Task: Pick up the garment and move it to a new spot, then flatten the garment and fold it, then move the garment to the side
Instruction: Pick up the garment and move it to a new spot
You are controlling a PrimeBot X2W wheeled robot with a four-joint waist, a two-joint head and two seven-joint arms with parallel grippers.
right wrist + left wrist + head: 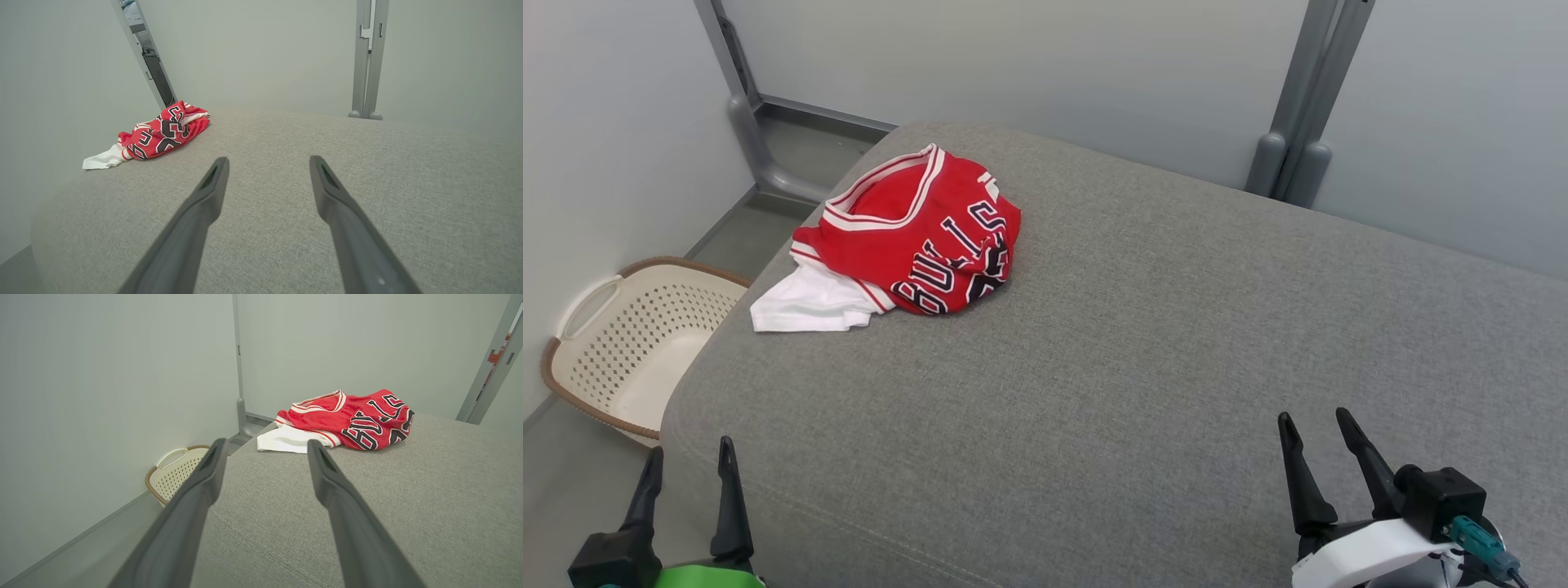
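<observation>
Left jaws and right jaws wide, empty, pointing forward over grey cushion (1143,343) near edge, garment (915,237) well apart

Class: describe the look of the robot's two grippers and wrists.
Left gripper: two long, tapering dark fingers on a black base, bright green cover behind. Right gripper: matching dark fingers, curved white wrist shell, black box, teal connector with dark cable.

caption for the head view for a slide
Crumpled red jersey far left on the grey cushion; left gripper and right gripper open at the near edge; laundry basket on the floor.
</observation>
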